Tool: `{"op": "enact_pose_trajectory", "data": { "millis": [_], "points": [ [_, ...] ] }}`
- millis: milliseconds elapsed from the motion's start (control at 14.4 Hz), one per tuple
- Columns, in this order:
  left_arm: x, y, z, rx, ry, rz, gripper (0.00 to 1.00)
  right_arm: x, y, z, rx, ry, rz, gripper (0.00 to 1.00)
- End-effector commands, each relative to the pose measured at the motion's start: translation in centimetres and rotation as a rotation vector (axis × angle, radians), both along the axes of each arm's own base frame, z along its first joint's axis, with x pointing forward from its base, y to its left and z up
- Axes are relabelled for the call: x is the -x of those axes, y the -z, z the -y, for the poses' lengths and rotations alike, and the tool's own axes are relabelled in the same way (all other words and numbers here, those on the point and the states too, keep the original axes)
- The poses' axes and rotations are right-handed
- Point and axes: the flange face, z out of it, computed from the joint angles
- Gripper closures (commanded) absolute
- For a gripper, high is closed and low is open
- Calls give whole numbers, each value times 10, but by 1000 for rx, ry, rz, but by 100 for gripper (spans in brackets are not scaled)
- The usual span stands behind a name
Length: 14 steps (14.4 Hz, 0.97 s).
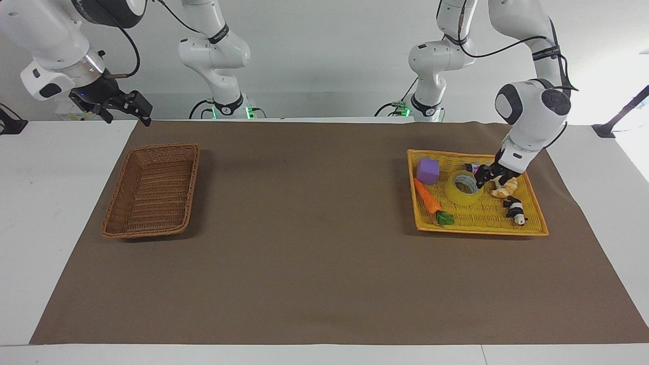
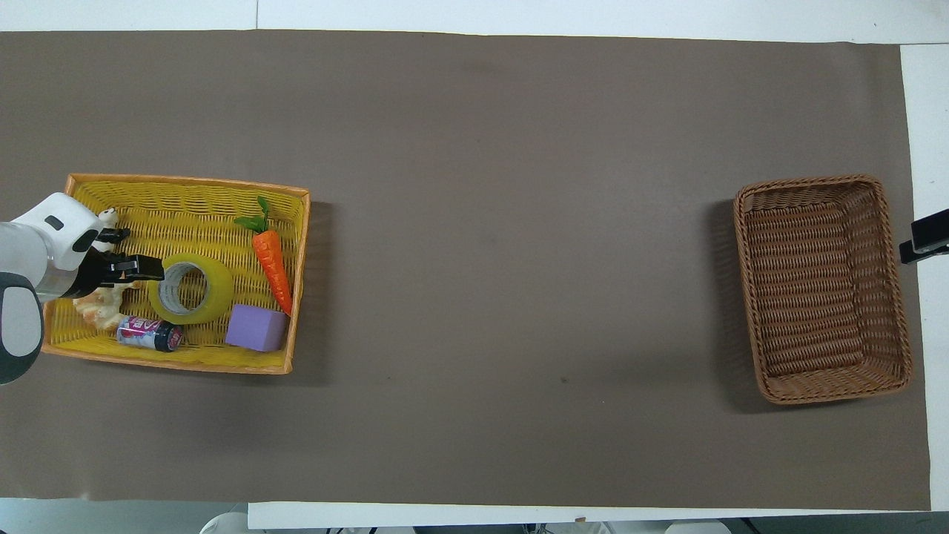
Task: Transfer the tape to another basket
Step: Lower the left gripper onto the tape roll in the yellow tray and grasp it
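There are two baskets on the brown mat (image 1: pixel 314 263). One is a yellow tray-basket (image 1: pixel 530 215) (image 2: pixel 178 194) near the left arm's end of the table. The other is the brown basket (image 1: pixel 152 190) (image 2: pixel 819 285) near the right arm's end. The brown basket has nothing in it.

The yellow tray-basket holds six things. There is one tape (image 1: pixel 462 188) (image 2: pixel 191 288), lying flat in the middle with its hole facing up. There is one orange carrot (image 1: pixel 428 200) (image 2: pixel 271 256) with green leaves, and one purple block (image 1: pixel 428 170) (image 2: pixel 256 328). There is one small can (image 2: pixel 148 333) lying on its side, one croissant (image 1: pixel 504 190) (image 2: pixel 100 311), and one little panda toy (image 1: pixel 515 209).

The left gripper (image 1: pixel 488 176) (image 2: pixel 137 267) is still above the yellow tray-basket, right beside the tape, on the side toward the croissant. It sits partly over the croissant. Its two fingers look a little apart, and they hold nothing. From the facing view I cannot tell if a finger touches the tape's rim.

The right gripper (image 1: pixel 124 107) (image 2: pixel 923 241) waits up in the air over the white table (image 1: pixel 45 203) by the corner of the mat near the brown basket. Its fingers look apart, and it holds nothing.
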Motion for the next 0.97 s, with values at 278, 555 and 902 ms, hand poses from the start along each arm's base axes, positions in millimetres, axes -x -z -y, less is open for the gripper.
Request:
{"op": "enact_pose_trajectory", "data": {
  "millis": [278,555,902],
  "points": [
    [14,24,6,-10,27,-23,17,7,-1,0,-1,-22,5,0],
    [19,29,6,-9,30,-37,17,7,-1,0,-1,-22,5,0],
    [21,35,8,-9,33,-41,18,7,-1,0,-1,-22,5,0]
  ]
}}
